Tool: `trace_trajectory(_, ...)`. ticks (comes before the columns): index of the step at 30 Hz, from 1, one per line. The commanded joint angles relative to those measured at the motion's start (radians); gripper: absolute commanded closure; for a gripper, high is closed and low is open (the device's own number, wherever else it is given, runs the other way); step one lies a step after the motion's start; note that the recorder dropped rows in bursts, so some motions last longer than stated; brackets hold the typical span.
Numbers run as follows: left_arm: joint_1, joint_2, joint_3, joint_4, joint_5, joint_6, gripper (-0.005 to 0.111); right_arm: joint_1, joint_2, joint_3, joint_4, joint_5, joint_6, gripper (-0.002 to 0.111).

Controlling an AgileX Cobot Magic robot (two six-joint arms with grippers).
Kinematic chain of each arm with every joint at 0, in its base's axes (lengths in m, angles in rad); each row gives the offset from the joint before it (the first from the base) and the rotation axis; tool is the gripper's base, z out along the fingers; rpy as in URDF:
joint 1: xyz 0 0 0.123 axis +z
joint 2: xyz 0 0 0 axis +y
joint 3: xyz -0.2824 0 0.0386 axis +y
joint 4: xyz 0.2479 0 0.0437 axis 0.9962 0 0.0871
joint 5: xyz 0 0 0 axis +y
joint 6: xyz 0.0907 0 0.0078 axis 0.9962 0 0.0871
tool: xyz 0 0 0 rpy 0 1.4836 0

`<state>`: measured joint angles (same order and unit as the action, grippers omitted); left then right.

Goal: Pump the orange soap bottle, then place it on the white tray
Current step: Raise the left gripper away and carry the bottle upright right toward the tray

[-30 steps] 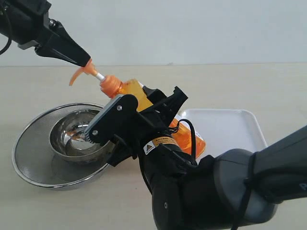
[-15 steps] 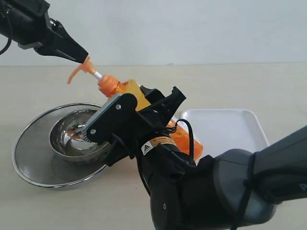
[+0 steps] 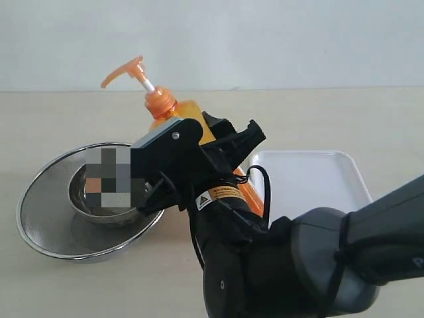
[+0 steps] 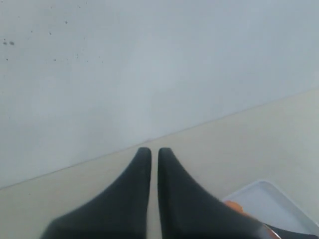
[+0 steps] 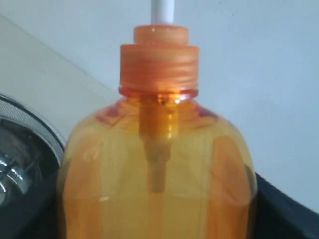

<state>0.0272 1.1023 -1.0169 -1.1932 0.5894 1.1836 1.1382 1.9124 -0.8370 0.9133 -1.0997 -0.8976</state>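
The right gripper [image 3: 205,142] hides the lower half of the bottle [image 3: 189,114], its jaws clamped on the body. The bottle leans steeply, between the bowls [image 3: 46,218] and the tray [image 3: 311,179]. A blurred patch masks the inner bowl [image 3: 83,199]. The left gripper [image 4: 154,154] shows only from its wrist, its jaws closed on nothing. One bottle, one tray, two nested bowls.

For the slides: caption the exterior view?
Right hand grips the tilted orange soap bottle between steel bowls and white tray.
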Motion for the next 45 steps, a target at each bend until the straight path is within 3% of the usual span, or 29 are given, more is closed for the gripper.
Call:
trace_trajectory(1,0.003,-0.103,0.144,-0.267,-0.087,0.161,0.102,-0.001,-0.017,-0.009,0.018,-0.043,0.053,0.108)
trace_trajectory(5,0.003,-0.197,0.284,-0.551,-0.101,0.411,0.102,-0.001,-0.017,-0.009,0.027,-0.041,0.149,0.108)
trace_trajectory(9,0.003,-0.294,0.388,-0.551,-0.139,0.430,0.102,-0.001,-0.017,-0.009,0.049,-0.047,0.208,0.108)
trace_trajectory(26,0.003,-0.530,0.590,-0.551,-0.228,0.365,0.102,0.001,-0.106,-0.009,0.112,-0.121,0.227,0.108)
trace_trajectory(38,0.003,-0.566,0.658,-0.551,-0.228,0.368,0.102,0.001,-0.330,-0.009,0.206,-0.121,0.053,0.108)
trace_trajectory(45,0.003,-0.566,0.678,-0.551,-0.221,0.368,0.102,-0.001,-0.496,0.134,0.197,-0.121,0.126,0.108)
